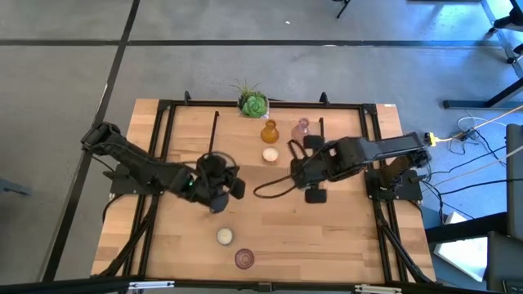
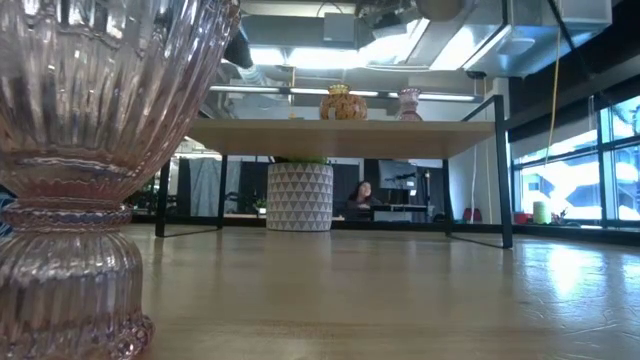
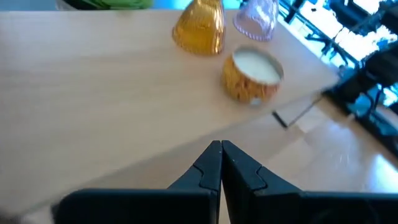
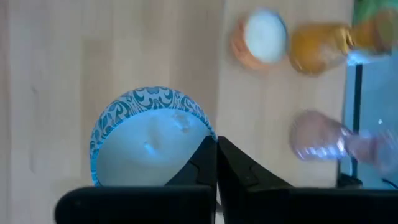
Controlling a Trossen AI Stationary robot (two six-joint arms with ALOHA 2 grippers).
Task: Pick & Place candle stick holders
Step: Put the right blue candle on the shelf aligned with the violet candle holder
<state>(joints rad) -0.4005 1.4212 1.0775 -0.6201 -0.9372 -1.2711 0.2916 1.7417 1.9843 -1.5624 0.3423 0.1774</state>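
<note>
Centre-left in the high view, our left end effector (image 1: 219, 204) has its fingers together, empty. Our right end effector (image 1: 292, 169), centre-right, is likewise closed, holding a low round blue-patterned cream-white candle holder (image 4: 152, 138) by its rim above the wooden counter (image 1: 343, 237).

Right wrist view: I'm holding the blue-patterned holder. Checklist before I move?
1. Right gripper closed for the carry: ok, fingers shut.
2. Blue-patterned holder upright: ok.
3. Fingers either side of its rim: ok, they hold it there.
4. Room around it: ok, the orange-sided holder and amber glass holder stand apart.
5. Left gripper out of the way: ok, shut, empty, apart.
</note>
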